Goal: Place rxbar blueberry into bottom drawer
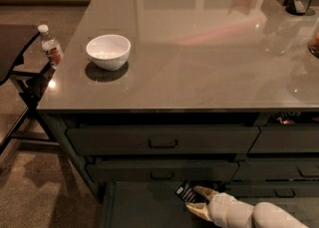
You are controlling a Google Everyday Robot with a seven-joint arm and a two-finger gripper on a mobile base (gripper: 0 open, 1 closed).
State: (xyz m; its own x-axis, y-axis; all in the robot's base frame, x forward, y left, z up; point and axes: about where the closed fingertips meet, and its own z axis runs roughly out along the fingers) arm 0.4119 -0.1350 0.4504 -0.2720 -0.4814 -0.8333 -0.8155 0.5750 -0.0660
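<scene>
Most of it's done: your claw (194,198) is clamped on the rxbar blueberry (184,192), right over the open bottom drawer (142,208). Only the drop is left, I'd say.

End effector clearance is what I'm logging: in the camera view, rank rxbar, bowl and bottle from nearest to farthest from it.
The end effector is low, over the open bottom drawer.
1. rxbar: gripped by it.
2. bowl: on the counter, up and left.
3. bottle: beyond the counter's left edge, farthest left.
</scene>
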